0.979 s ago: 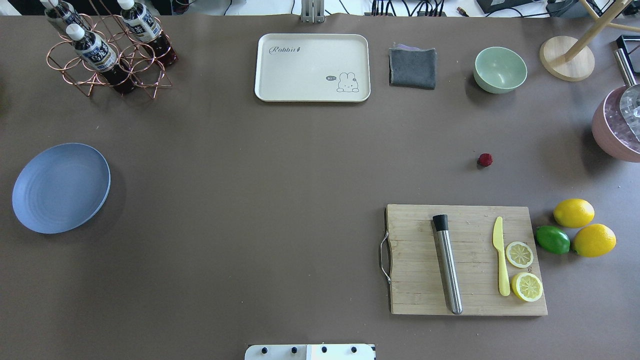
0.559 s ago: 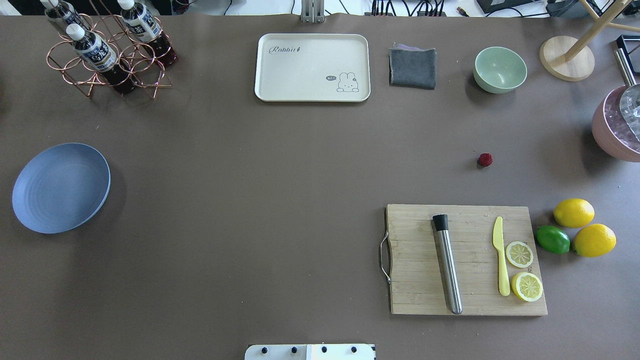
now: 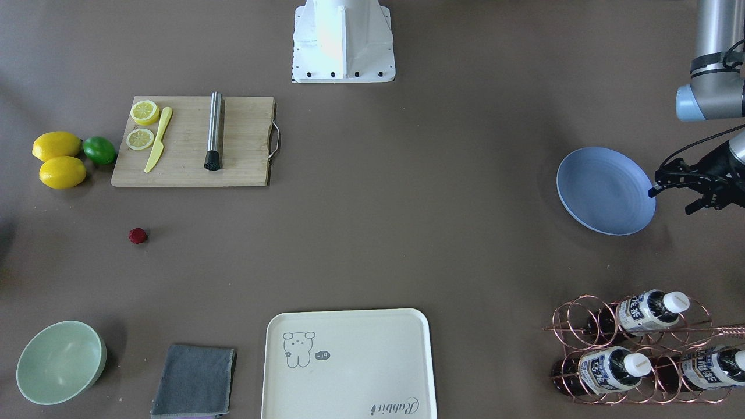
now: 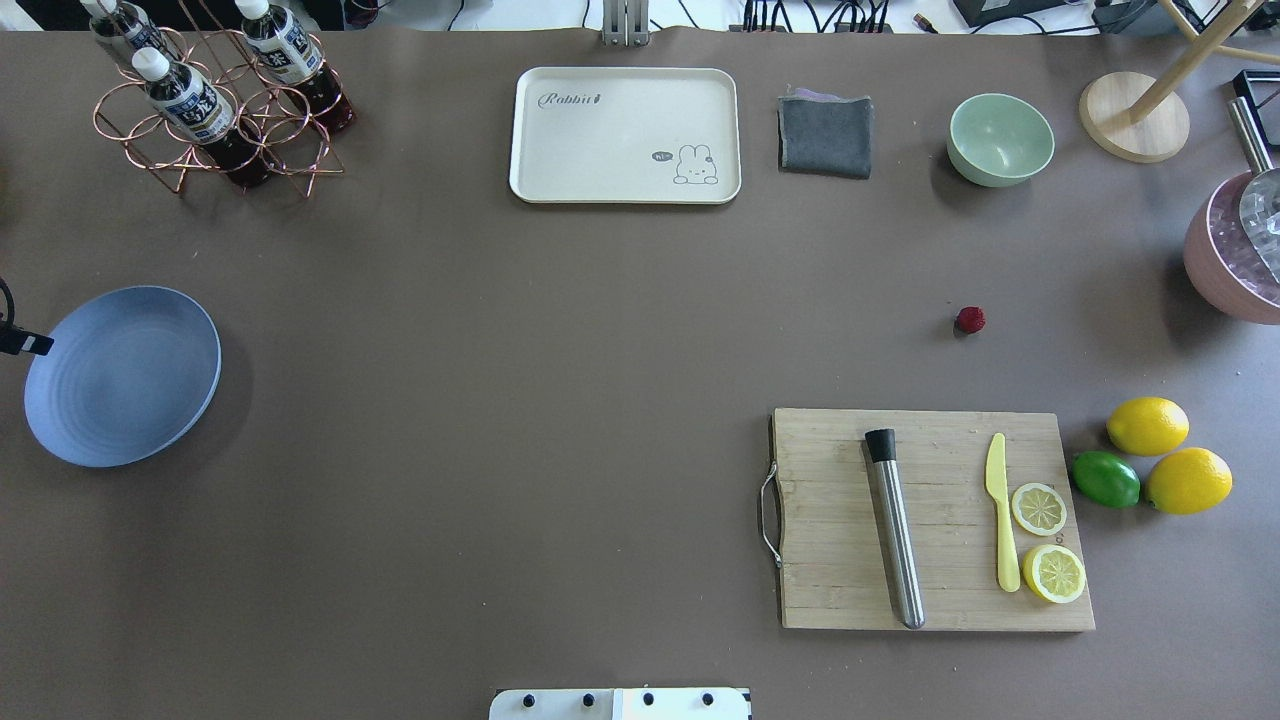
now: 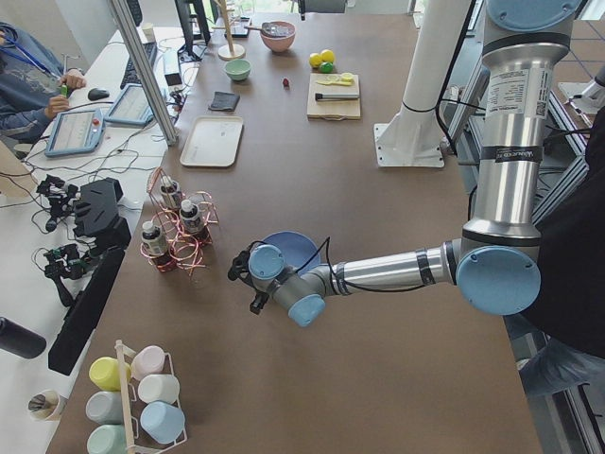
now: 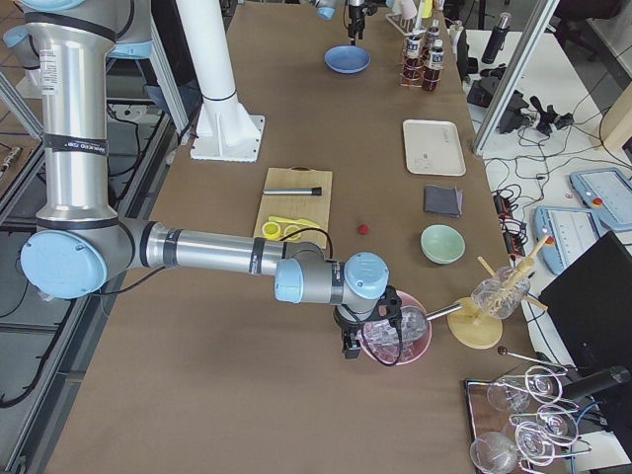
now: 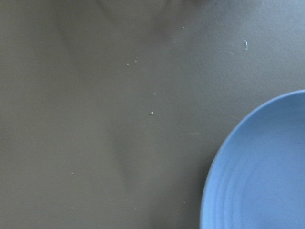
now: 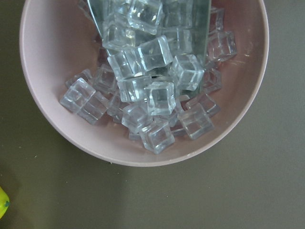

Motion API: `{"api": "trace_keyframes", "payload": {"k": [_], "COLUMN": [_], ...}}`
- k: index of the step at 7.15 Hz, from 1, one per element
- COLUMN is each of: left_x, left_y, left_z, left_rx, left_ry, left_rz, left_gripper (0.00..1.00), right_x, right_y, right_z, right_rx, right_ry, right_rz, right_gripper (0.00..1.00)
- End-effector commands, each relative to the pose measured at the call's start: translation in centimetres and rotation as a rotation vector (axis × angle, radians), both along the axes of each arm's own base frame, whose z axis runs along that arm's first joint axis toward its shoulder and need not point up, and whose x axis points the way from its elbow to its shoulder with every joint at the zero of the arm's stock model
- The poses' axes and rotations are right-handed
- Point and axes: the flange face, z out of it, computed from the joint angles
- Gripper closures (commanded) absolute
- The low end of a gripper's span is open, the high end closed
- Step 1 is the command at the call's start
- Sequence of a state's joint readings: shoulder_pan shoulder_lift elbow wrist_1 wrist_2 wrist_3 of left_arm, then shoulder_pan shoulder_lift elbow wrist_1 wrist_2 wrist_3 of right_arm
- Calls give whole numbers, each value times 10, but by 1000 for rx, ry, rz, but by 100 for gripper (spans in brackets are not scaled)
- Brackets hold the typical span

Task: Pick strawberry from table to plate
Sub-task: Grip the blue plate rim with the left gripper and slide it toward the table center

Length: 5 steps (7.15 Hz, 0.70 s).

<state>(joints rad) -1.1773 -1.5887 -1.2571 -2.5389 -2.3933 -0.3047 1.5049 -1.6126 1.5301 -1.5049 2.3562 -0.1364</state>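
Observation:
The strawberry [image 4: 969, 320] [image 3: 138, 235] is a tiny dark-red berry lying alone on the brown table [image 4: 560, 400], right of centre and beyond the cutting board. The light-blue plate [image 4: 122, 375] [image 3: 605, 190] lies far off at the left edge with nothing on it. My left gripper [image 3: 672, 201] hovers just outside the plate's outer rim, open and holding nothing. One fingertip [image 4: 25, 343] shows in the overhead view. My right gripper [image 6: 355, 341] shows in the exterior right view, above a pink bowl of ice, and it is open.
A wooden cutting board [image 4: 930, 600] carries a metal muddler, a yellow knife and lemon slices. Two lemons and a lime [image 4: 1105, 479] lie to its right. At the back stand a bottle rack [image 4: 215, 110], cream tray [image 4: 625, 135], grey cloth [image 4: 825, 135] and green bowl [image 4: 1000, 138]. The pink ice bowl [image 4: 1230, 260] is at the right edge.
A black fingertip of my left gripper has come into the overhead view at the left edge, beside the plate. The strawberry and everything else lie where they were.

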Motion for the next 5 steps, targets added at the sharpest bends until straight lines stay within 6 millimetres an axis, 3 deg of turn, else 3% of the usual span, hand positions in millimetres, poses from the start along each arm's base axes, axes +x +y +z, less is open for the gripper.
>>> {"api": "trace_keyframes", "payload": {"k": [1, 3, 5], "left_x": [14, 17, 22], "left_y": [23, 31, 25], "left_z": [6, 11, 5], "left_rx": [25, 27, 30], "left_ry": [34, 36, 42], "left_rz": [55, 66, 67], "left_gripper": [3, 19, 60], "right_x": [0, 0, 0], "right_y": [1, 2, 2], "right_z": [2, 3, 3], "right_rx": [-3, -9, -7], "right_ry": [0, 1, 0], "right_rz": [0, 1, 1], "right_gripper": [0, 0, 0]}}
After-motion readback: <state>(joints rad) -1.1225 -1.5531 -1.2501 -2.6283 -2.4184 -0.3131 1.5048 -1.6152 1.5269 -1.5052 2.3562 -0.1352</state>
